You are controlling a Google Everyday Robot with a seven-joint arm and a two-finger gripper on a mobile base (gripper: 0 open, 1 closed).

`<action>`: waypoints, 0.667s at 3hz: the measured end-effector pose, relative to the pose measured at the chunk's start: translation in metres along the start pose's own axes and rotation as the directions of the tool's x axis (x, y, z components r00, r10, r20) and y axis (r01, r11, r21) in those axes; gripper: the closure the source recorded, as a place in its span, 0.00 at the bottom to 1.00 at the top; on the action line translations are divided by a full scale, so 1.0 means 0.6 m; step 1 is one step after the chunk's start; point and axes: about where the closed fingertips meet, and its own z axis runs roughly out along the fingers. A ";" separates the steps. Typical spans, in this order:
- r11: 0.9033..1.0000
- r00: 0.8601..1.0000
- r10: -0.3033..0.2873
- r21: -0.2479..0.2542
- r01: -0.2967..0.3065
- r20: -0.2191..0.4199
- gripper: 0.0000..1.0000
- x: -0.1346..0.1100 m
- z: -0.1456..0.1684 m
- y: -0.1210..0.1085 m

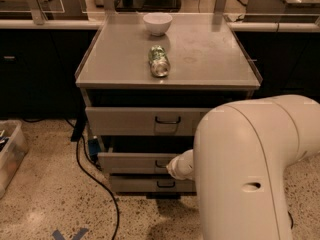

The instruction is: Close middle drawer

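Observation:
The middle drawer is a grey metal drawer with a low front panel and a small dark loop handle. It stands out a little from the cabinet, in front of the drawer below. My gripper is at the end of the white arm, up against the drawer's front panel just right of the handle. The large white arm body hides the right part of the drawer.
The top drawer and bottom drawer show below the cabinet top. A white bowl and a lying green can rest on it. A black cable runs on the floor at left, near a plastic bin.

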 end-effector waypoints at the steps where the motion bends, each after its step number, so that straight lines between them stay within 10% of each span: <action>1: 1.000 1.000 0.000 0.000 0.000 0.000 1.00 0.000 0.000 0.000; 2: 0.997 0.997 0.070 -0.041 -0.068 0.032 1.00 -0.003 0.003 -0.005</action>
